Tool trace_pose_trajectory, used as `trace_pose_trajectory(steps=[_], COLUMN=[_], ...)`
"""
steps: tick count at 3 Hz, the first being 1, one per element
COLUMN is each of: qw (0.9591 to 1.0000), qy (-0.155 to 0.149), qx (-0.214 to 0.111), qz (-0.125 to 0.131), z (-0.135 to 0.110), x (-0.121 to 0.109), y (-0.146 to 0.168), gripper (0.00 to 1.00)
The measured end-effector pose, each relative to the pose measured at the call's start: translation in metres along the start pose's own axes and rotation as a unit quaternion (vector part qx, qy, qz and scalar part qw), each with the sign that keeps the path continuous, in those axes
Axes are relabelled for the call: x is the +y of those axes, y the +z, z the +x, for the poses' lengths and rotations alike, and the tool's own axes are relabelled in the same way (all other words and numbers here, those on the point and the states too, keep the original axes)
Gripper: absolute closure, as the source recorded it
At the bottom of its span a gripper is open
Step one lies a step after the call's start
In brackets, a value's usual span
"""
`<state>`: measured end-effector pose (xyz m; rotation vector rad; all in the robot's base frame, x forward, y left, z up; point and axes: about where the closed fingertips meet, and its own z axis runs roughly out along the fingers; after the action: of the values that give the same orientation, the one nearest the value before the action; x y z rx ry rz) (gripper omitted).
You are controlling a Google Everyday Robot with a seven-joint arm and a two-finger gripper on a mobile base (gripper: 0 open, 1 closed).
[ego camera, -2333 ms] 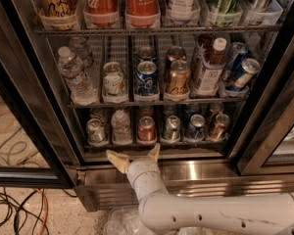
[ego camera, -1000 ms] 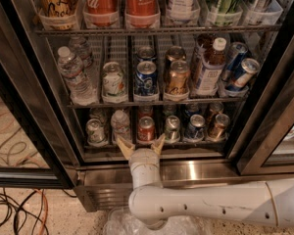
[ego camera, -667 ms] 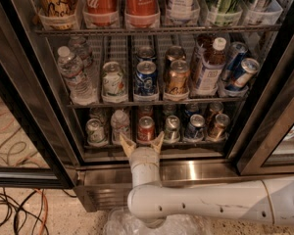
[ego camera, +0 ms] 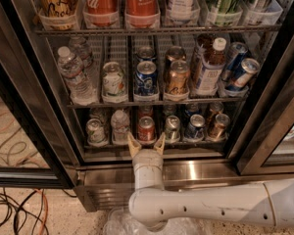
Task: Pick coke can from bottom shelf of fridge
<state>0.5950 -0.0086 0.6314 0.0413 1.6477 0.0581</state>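
One coke can (ego camera: pixel 146 129) stands on the bottom shelf (ego camera: pixel 196 152) of the fridge (ego camera: pixel 201 173), just beyond my end effector (ego camera: pixel 146 144). I'm spread wide, one tip either side of its base, seemingly not touching it. A small plastic bottle (ego camera: pixel 120 126) sits beyond-left and a silver can (ego camera: pixel 172 128) beyond-right.

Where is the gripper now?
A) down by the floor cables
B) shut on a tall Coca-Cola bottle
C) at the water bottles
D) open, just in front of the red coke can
D: the gripper is at the bottom shelf lip, fingers spread, directly in front of the coke can.
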Motion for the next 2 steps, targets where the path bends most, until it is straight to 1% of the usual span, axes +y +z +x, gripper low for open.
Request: trace_pose_trajectory(steps=[1, 2], qw=[0.9999, 0.9999], qy=[-0.006, -0.01], qx=[0.007, 0.006], qz=[-0.011, -0.013], z=[0.015, 0.019], x=[0.003, 0.003], y=[0.01, 0.02], gripper=[0.27, 0.29])
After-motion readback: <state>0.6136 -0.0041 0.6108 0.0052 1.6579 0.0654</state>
